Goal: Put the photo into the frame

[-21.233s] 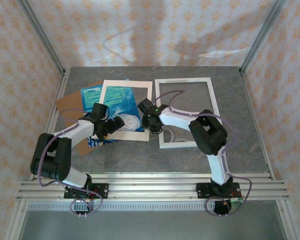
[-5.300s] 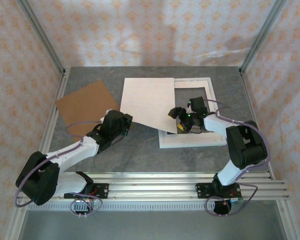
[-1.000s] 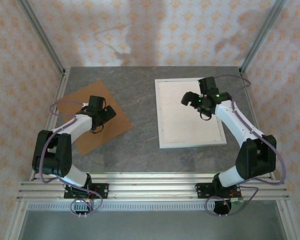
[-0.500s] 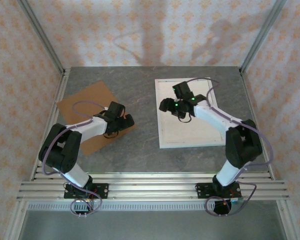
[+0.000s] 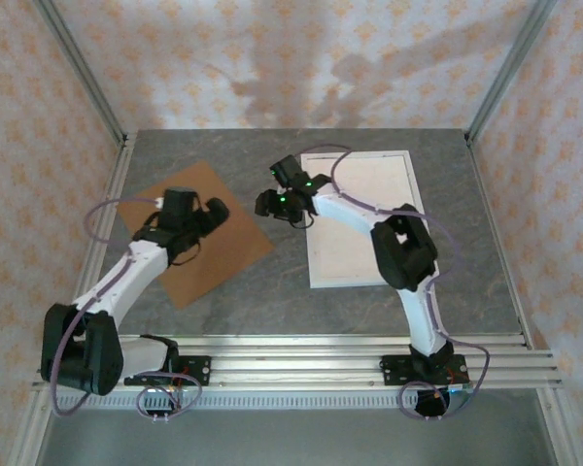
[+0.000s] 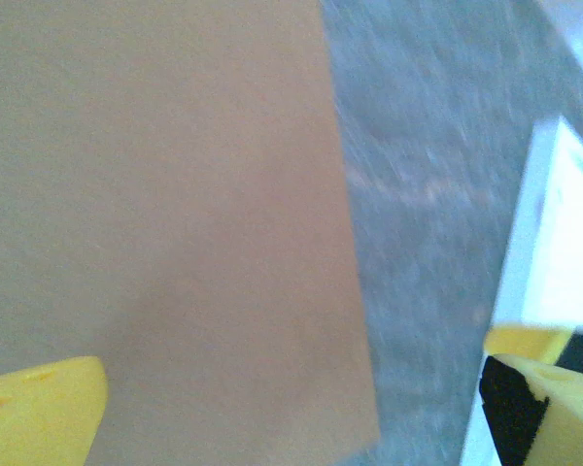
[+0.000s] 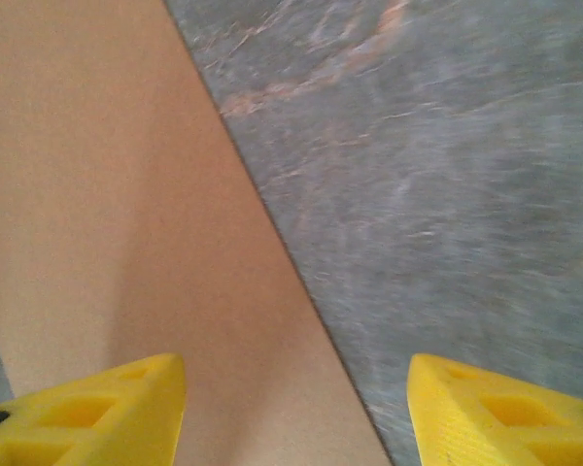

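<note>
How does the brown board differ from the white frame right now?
The brown board is plain tan with no border; the white frame has a thin white rim around a pale cream sheet. The board lies turned diagonally to the table edges, on the left; the frame sits square to them, on the right. Both lie flat on the grey table.

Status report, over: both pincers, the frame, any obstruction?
Left pincer open above brown board. Right pincer open, empty. Frame flat, cream sheet inside. Board apart from frame.
</note>
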{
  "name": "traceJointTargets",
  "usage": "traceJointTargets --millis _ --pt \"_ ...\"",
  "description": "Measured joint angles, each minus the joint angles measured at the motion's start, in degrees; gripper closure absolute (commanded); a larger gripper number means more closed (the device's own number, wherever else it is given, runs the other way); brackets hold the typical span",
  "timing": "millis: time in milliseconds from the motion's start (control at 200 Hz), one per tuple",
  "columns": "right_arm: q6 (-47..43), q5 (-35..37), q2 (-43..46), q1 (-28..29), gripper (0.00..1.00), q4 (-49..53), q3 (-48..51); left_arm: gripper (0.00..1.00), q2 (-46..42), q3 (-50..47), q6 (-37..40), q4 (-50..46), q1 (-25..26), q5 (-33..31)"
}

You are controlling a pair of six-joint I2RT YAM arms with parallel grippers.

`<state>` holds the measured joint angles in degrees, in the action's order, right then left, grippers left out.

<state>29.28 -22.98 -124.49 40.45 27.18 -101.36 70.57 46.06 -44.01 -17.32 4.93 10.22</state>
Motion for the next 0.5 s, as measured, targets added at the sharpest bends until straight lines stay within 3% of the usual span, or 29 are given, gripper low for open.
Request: traceJointTargets --millis 225,500 --pt "-3.2 1.7 -9.2 4.0 0.33 7.2 -11.3 0.0 0.5 -5.2 -0.7 0.6 -12.2 0.7" --pt "-5.8 3.3 -11.7 5.0 0.31 11.6 -12.9 0.0 7.7 -9.2 -1.2 3.1 -12.8 3.7"
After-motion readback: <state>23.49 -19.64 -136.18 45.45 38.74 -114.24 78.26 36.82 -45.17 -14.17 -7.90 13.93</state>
